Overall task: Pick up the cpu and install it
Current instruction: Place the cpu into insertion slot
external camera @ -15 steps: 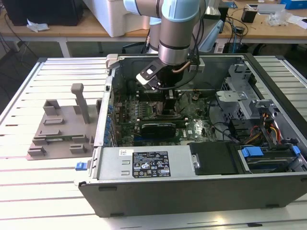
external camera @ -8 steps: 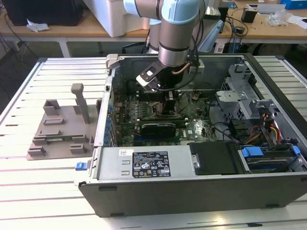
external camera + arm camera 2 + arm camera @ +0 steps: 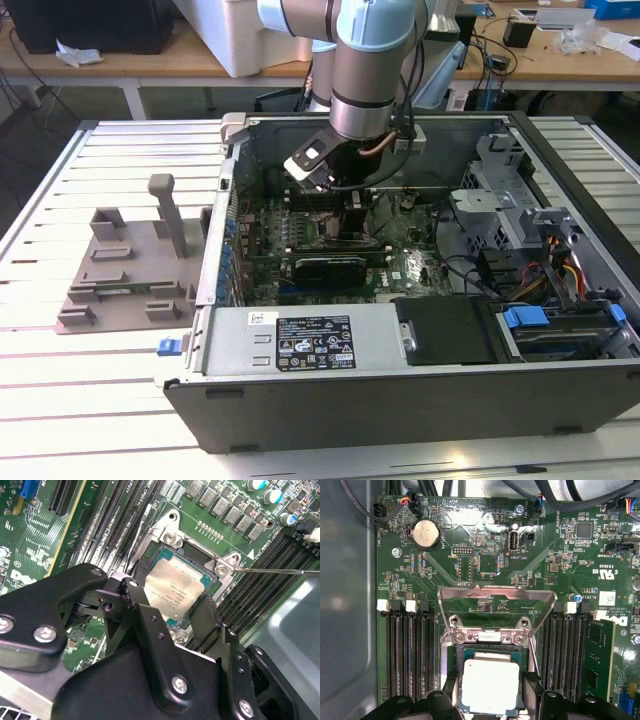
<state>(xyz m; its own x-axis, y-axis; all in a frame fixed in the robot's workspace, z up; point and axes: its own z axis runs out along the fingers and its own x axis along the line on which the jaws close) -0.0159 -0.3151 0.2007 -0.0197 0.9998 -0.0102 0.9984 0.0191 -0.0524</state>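
Observation:
The cpu [image 3: 175,586], a flat square chip with a shiny silver top and a thin green rim, sits level in the opening of the motherboard socket frame [image 3: 172,537]. My gripper [image 3: 169,602] straddles it, and the two black fingers [image 3: 131,594] stand open at opposite edges of the chip. In the first wrist view the cpu [image 3: 490,687] lies between the fingertips of the gripper [image 3: 491,680], with the socket's metal load plate [image 3: 495,597] swung up and open beyond it. In the exterior view the gripper [image 3: 352,225] reaches down inside the open computer case [image 3: 400,400].
Rows of memory slots [image 3: 405,650] flank the socket on both sides. A thin metal lever [image 3: 280,571] sticks out from the socket frame. A black card [image 3: 325,265] lies close in front of the gripper. A grey fixture plate [image 3: 120,270] stands outside the case on the exterior view's left.

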